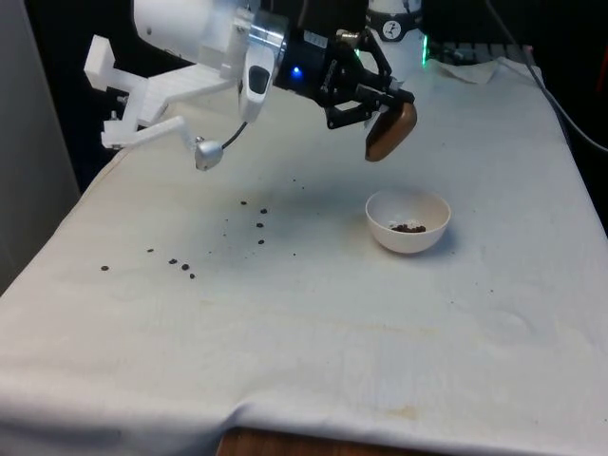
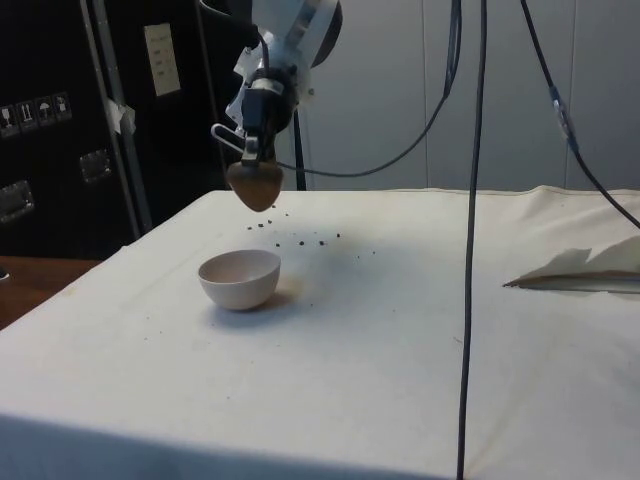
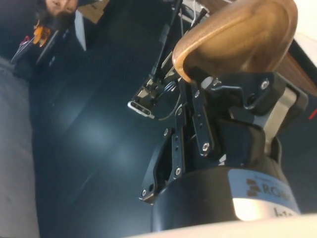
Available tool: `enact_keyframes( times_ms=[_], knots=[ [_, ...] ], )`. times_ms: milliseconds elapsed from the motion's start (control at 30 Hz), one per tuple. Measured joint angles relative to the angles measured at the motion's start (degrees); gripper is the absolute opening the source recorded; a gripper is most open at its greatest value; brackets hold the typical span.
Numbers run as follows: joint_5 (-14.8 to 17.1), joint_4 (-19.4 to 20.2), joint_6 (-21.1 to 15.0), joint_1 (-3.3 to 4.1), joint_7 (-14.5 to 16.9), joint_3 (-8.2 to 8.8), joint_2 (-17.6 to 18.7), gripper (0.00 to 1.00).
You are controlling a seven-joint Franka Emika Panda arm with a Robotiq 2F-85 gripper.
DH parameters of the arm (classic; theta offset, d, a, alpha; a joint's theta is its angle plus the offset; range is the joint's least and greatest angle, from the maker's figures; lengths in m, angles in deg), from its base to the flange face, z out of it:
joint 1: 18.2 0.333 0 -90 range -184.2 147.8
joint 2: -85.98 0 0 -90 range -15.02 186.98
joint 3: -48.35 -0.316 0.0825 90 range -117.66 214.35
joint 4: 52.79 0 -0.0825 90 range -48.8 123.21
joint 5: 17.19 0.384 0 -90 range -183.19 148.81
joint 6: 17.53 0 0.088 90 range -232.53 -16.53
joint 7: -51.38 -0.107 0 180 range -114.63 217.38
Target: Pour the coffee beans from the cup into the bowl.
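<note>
White cloth point(image 1: 313, 361) across the whole table, black curtains behind. Scattered over the cloth toward the front view's left: loose coffee beans point(image 1: 260, 225), well apart from the bowl. Near the cloth's far right edge in the side view: a rumpled, raised part of the cloth.

White bowl point(image 1: 408, 220) resting upright on the cloth, a small heap of beans already lying in its bottom. Hanging above it and a little toward the robot's side: brown wooden cup point(image 1: 390, 131), clamped at its rim by the gripper point(image 1: 372, 103), fingers closed on the cup wall as seen in the wrist view point(image 3: 237, 39). Cup tipped far over, mouth facing back toward the arm, long axis steeply slanted rather than upright.

Deciding relation: bowl almost straight below the cup's mouth, clear air between them, no touching. From the side view, cup point(image 2: 255, 186) over the bowl's point(image 2: 240, 278) far rim rather than dead centre. Judging by the tilt, pour mostly done; any last beans likely to fall close to that rim, so a slight shift toward the bowl's middle looks safer.
</note>
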Motion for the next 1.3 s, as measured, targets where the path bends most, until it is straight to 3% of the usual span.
enact_keyframes(
  times_ms=[1300],
  knots=[
    [-9.2, 0.0, -8.8, 1.03, 3.6, -0.06, -0.6, 0.0]
  ],
)
